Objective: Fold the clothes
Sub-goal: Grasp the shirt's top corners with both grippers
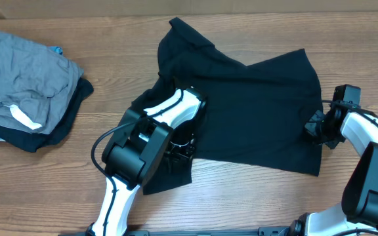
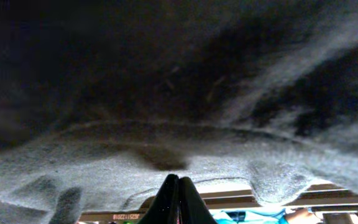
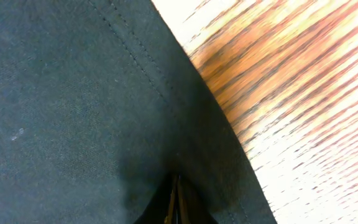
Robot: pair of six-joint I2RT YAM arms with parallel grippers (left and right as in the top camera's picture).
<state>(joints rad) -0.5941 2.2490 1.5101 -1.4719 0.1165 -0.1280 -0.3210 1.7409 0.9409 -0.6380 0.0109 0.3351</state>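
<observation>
The black T-shirt (image 1: pixel 254 111) lies rumpled across the middle of the wooden table, its collar end toward the left. My left gripper (image 1: pixel 179 149) is at the shirt's front left part. In the left wrist view its jaws (image 2: pixel 178 178) are shut, with the shirt's hem (image 2: pixel 166 93) puckered at their tips. My right gripper (image 1: pixel 315 128) is at the shirt's right edge. In the right wrist view its jaws (image 3: pixel 176 180) are shut on the fabric (image 3: pixel 73 112) just inside the stitched hem. The neck tag is hidden.
A grey garment (image 1: pixel 25 78) with a white label (image 1: pixel 25 118) lies on a dark garment (image 1: pixel 58 131) at the far left. Bare wooden table (image 1: pixel 254 196) shows in front of the shirt and beside the hem (image 3: pixel 303 93).
</observation>
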